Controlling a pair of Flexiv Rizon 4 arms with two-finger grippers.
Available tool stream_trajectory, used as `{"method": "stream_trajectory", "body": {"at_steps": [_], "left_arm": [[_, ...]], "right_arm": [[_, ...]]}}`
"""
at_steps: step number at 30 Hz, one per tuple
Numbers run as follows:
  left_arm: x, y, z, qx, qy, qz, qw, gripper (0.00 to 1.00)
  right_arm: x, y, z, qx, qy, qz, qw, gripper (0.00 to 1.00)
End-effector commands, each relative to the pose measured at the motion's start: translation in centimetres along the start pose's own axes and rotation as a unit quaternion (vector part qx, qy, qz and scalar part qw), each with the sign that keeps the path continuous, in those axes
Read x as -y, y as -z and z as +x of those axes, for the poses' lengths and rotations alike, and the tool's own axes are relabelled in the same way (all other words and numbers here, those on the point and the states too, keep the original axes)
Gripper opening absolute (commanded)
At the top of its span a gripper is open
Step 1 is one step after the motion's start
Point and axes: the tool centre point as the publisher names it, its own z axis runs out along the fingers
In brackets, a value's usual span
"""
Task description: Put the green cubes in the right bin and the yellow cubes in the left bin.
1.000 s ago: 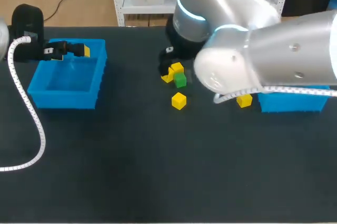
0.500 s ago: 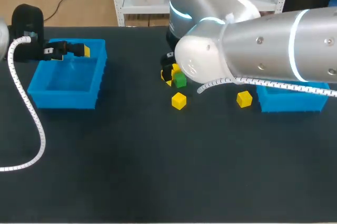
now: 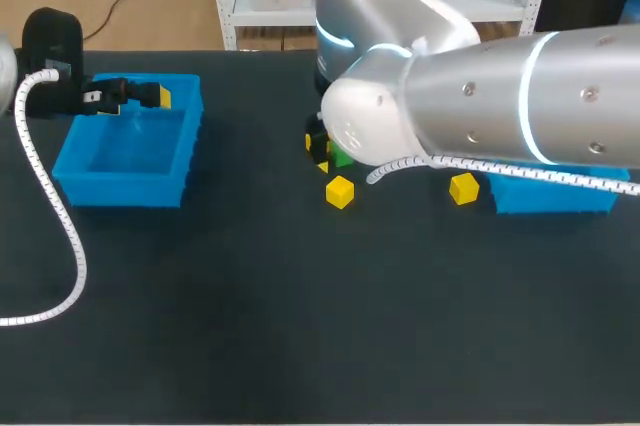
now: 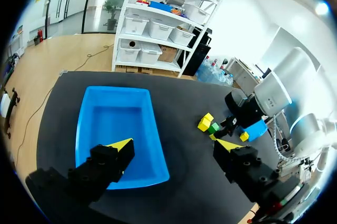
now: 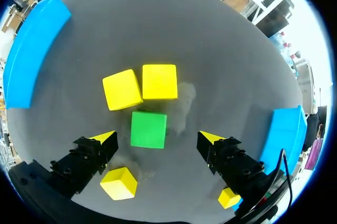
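In the right wrist view a green cube (image 5: 148,129) lies on the black table between my right gripper's (image 5: 156,139) open fingers, untouched. Two yellow cubes (image 5: 122,89) (image 5: 159,81) lie side by side just beyond it, and a third (image 5: 119,183) sits by one finger. In the head view my right arm (image 3: 450,96) covers this cluster; only an edge of the green cube (image 3: 341,158) shows. One yellow cube (image 3: 340,191) lies in front of the cluster, another (image 3: 463,187) beside the right bin (image 3: 555,196). My left gripper (image 3: 150,96) hangs open and empty over the far rim of the left bin (image 3: 130,181).
Both bins are blue. The left bin (image 4: 118,129) looks empty in the left wrist view. A white ribbed cable (image 3: 55,216) from my left arm trails over the table's left side. The right arm hides most of the right bin.
My right arm has swung left and lowered over the cube cluster, hiding the yellow cube and most of the green one in the head view. The left arm has not moved.
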Motion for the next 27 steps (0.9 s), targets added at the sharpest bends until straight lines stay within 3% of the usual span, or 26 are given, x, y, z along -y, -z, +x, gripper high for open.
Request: {"method": "stream_trajectory", "body": {"at_steps": [1, 3, 5, 7, 9, 18, 23, 27], "left_arm": [[-0.1, 0.0, 0.1, 0.003, -0.001, 0.003, 1.0, 1.0], [-0.1, 0.0, 0.1, 0.003, -0.001, 0.003, 1.0, 1.0], [-0.1, 0.0, 0.1, 0.003, -0.001, 0.003, 1.0, 1.0], [-0.1, 0.0, 0.1, 0.003, -0.001, 0.003, 1.0, 1.0], [-0.1, 0.0, 0.1, 0.003, -0.001, 0.003, 1.0, 1.0], [-0.1, 0.0, 0.1, 0.003, -0.001, 0.003, 1.0, 1.0], [-0.1, 0.0, 0.1, 0.003, -0.001, 0.003, 1.0, 1.0], [-0.1, 0.0, 0.1, 0.003, -0.001, 0.003, 1.0, 1.0]], "right_arm": [[-0.1, -0.3, -0.5, -0.002, 0.0, 0.005, 1.0, 0.98], [-0.1, -0.5, -0.7, -0.002, -0.001, 0.005, 1.0, 0.87], [-0.1, -0.5, -0.8, 0.0, -0.002, 0.006, 1.0, 0.43], [-0.1, -0.5, -1.0, 0.003, -0.003, 0.006, 1.0, 0.33], [-0.1, -0.5, -1.1, 0.006, -0.004, 0.006, 1.0, 0.0], [-0.1, 1.7, -1.3, 0.038, 0.012, 0.01, 0.999, 0.0], [0.9, 7.3, -1.2, 0.098, 0.025, 0.003, 0.995, 0.0], [4.6, 12.7, -1.0, 0.159, -0.011, -0.001, 0.987, 0.0]]}}
